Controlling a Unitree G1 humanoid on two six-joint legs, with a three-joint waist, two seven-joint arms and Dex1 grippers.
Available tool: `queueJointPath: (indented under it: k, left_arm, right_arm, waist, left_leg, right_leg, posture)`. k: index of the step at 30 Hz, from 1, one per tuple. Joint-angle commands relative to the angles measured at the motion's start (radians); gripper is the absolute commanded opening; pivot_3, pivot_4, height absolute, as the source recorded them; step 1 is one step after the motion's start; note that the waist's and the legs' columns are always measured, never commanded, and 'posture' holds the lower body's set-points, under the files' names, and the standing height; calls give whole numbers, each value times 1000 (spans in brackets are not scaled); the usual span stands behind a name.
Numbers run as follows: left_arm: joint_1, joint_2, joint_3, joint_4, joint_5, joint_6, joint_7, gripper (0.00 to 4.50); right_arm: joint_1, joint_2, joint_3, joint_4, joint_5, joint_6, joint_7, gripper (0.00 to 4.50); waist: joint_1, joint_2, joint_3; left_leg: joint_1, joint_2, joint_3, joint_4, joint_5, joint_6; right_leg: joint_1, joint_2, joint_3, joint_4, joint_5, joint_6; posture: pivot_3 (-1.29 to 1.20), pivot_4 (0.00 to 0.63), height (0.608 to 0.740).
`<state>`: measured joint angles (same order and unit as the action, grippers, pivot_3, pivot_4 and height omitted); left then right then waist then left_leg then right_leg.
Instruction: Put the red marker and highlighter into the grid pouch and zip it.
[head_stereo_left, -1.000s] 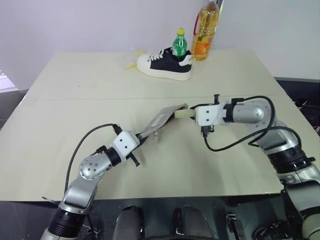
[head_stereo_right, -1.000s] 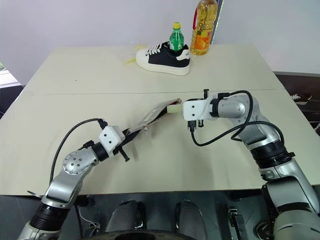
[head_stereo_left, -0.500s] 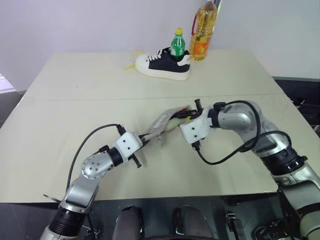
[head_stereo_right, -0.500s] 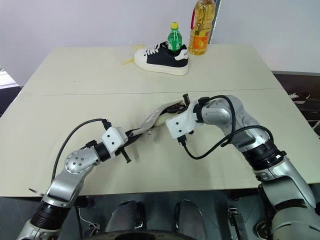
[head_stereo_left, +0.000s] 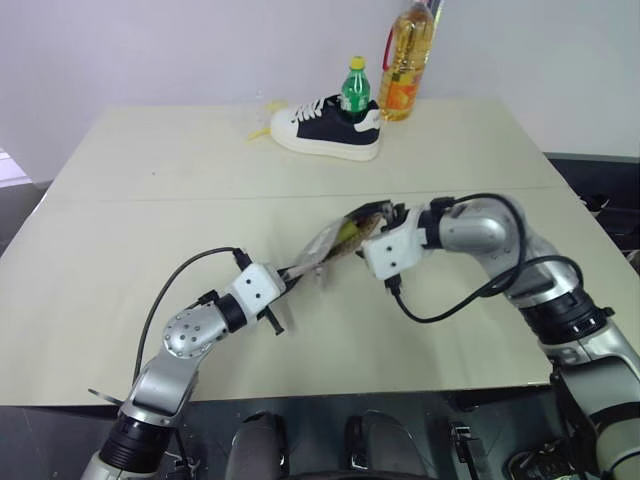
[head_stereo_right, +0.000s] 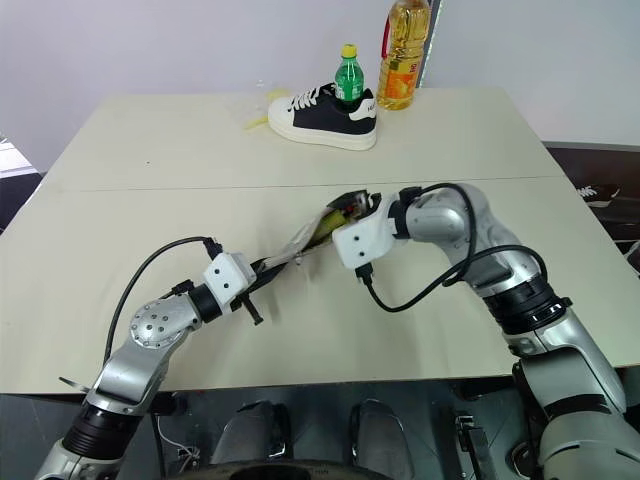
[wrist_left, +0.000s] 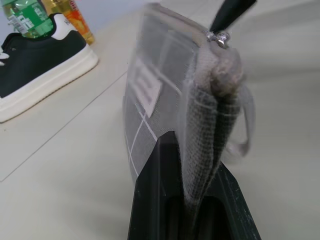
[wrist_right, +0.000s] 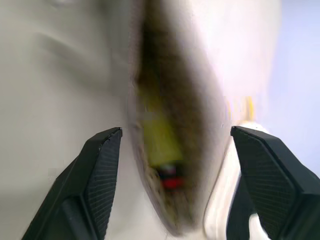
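**Both pens in the open pouch, held up over the table**

The left gripper (wrist_left: 192, 200) is clamped tight on one end of the grid pouch (head_stereo_left: 335, 240), holding it lifted off the table (head_stereo_left: 150, 240) and slanting up toward the right arm. The pouch's mouth is open — through it the right wrist view shows the highlighter (wrist_right: 160, 137) lying inside, with the red end of the red marker (wrist_right: 171, 180) just beside it, deeper in. From the head views, a bit of yellow shows at the upper opening.

The right gripper (wrist_right: 170, 165) sits close at that open end with its fingers (wrist_right: 100, 170) spread wide on either side of the mouth, gripping nothing.

At the far edge of the table, well apart from the arms, stand a black-and-white sneaker (head_stereo_left: 325, 125), a green bottle (head_stereo_left: 357, 88) just behind it and a tall oil bottle (head_stereo_left: 408, 60) beside that. Something small and yellow (head_stereo_left: 262, 130) lies by the sneaker's toe — too small to identify. Black cables loop from both wrists over the tabletop.
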<state>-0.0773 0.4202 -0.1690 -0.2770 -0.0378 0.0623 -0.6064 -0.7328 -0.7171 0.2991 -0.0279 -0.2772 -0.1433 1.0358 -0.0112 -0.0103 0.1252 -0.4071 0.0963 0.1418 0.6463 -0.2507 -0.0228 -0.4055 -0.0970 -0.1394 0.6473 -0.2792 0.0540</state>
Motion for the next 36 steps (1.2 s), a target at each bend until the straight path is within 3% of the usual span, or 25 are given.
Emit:
queueJointPath:
  k: [1,7,10,19,22,27,32,36]
  left_arm:
    - [-34,-32,51,-26,-65,12,23,0]
    - [-106,-113,84,0,-142,65,57,0]
    - [-140,-154,89,22,-166,81,74,0]
    - [-151,-176,56,32,-140,76,89,0]
    - [-146,-175,57,26,-140,77,95,0]
    - [-134,-163,61,18,-138,77,97,0]
    - [-116,-122,66,24,-113,63,88,0]
    - [-87,-73,70,25,-90,45,70,0]
  right_arm:
    - [-41,2,-138,-28,182,202,45,3698]
    - [88,4,-232,-245,519,719,122,3698]
    - [143,131,-228,-306,597,965,-34,3698]
    - [132,409,-234,-347,660,1190,-350,3698]
    - [127,434,-246,-350,695,1231,-379,2792]
    - [109,410,-257,-339,721,1238,-400,85]
    - [61,305,-279,-259,679,1149,-386,30]
    - [-22,168,-305,-59,577,1006,-416,30]
  waist:
    - [2,0,0]
    - [1,-1,0]
    - [-3,-1,-1]
    - [1,-1,-1]
    - [2,-1,-1]
    - [-1,-1,-1]
    - [-2,-1,-1]
    - [0,-1,-1]
  left_leg:
    - [0,0,0,0,0,0]
    - [0,0,-2,0,0,0]
    - [0,0,-3,0,0,0]
    - [-1,0,-3,0,0,0]
    - [-1,-1,-3,0,0,0]
    - [-1,-1,-3,0,0,0]
    - [-1,-1,-3,0,0,0]
    - [-1,-1,-3,0,0,0]
  right_leg:
    - [0,0,0,0,0,0]
    - [2,0,0,0,0,0]
    - [2,0,0,0,0,0]
    - [0,0,0,1,0,0]
    - [0,0,-1,1,0,0]
    - [0,0,0,0,0,0]
    - [0,0,0,0,0,0]
    - [0,0,0,0,0,0]
  posture:
    - [0,150,705]
    - [0,150,705]
    - [0,150,705]
    - [0,150,705]
    - [0,150,705]
    - [0,150,705]
    - [0,150,705]
    - [0,150,705]
